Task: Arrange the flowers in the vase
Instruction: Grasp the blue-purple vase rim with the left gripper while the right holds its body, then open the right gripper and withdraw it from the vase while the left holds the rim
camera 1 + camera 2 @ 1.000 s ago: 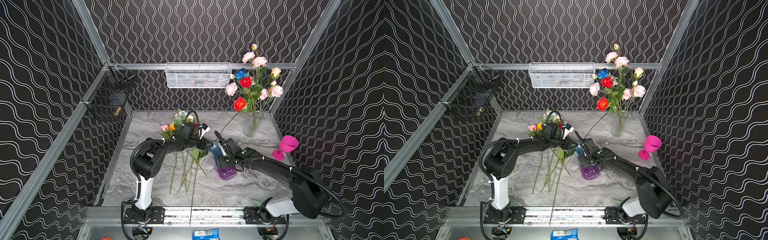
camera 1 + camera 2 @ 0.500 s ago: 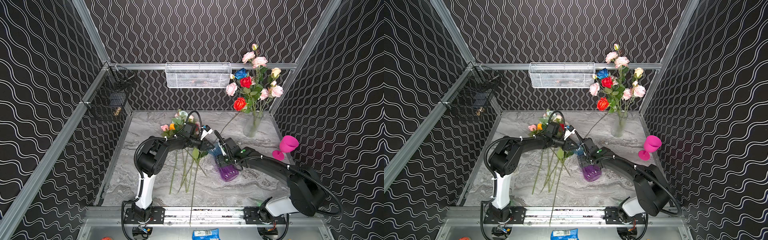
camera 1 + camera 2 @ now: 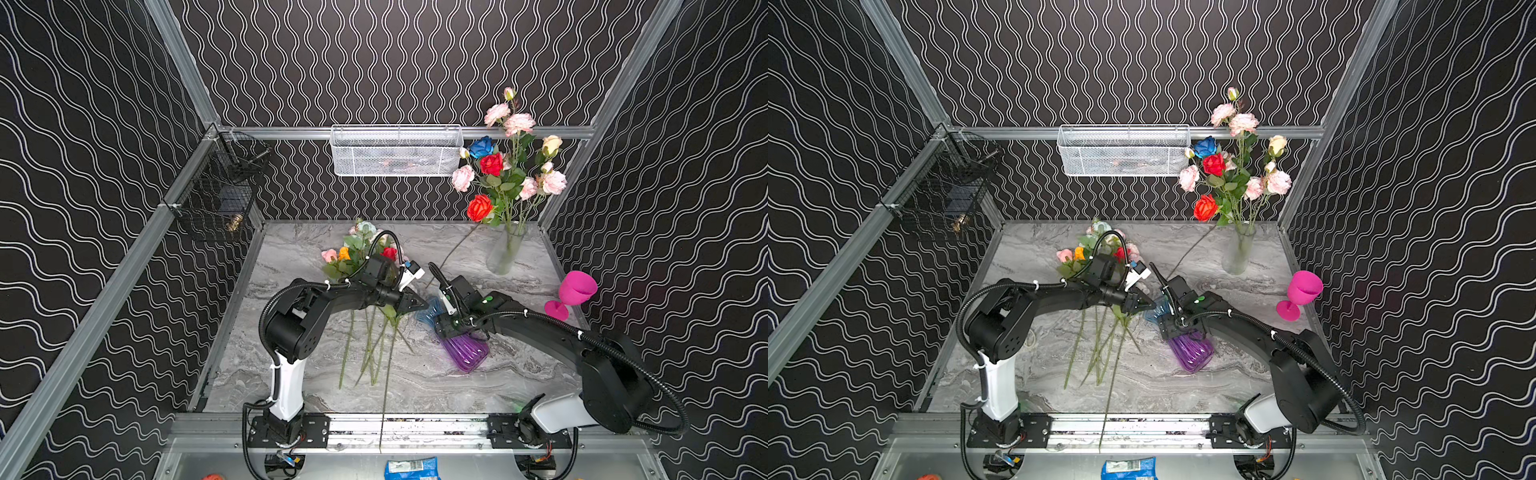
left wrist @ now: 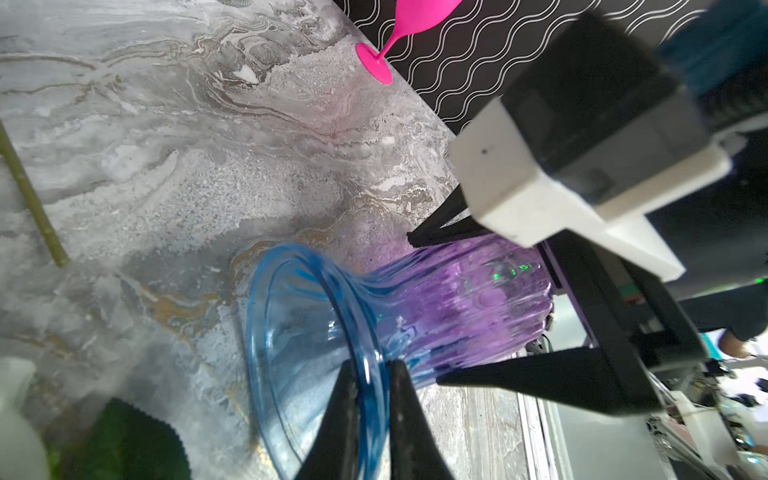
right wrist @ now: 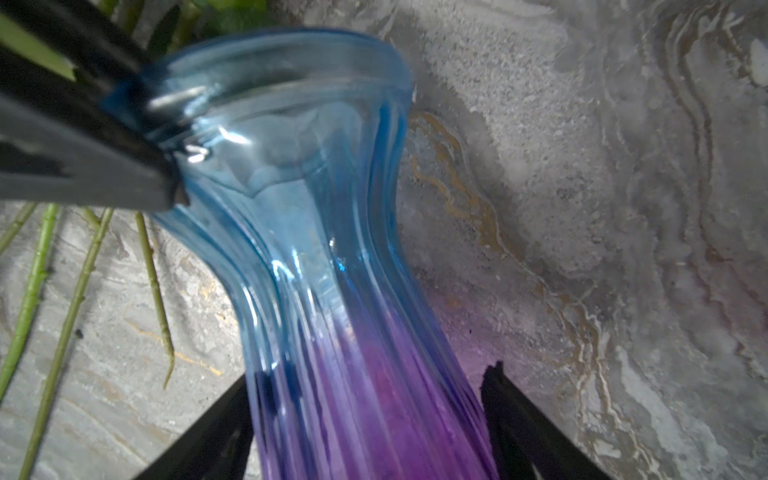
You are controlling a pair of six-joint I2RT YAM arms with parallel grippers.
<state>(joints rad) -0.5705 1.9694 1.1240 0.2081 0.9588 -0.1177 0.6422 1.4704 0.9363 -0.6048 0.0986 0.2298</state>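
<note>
Blue-purple vase (image 4: 415, 299) lying down, rim pinched by left pincer (image 4: 372, 374) — right pincer (image 5: 370, 399) straddling body

Robot test cell, aluminium frame (image 3: 498, 132), wave-patterned black walls (image 3: 83, 124), marble tabletop (image 3: 299, 257)

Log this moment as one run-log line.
left gripper: shut on rim of blue-purple vase | right gripper: open around vase body | vase: lying on table | loose flowers: on table

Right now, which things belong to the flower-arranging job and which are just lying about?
Job: loose flowers, blue-purple vase lying on its side, left gripper pinching its rim, right gripper straddling its body.

Lying about: pink goblet, filled clear vase, white basket.
</note>
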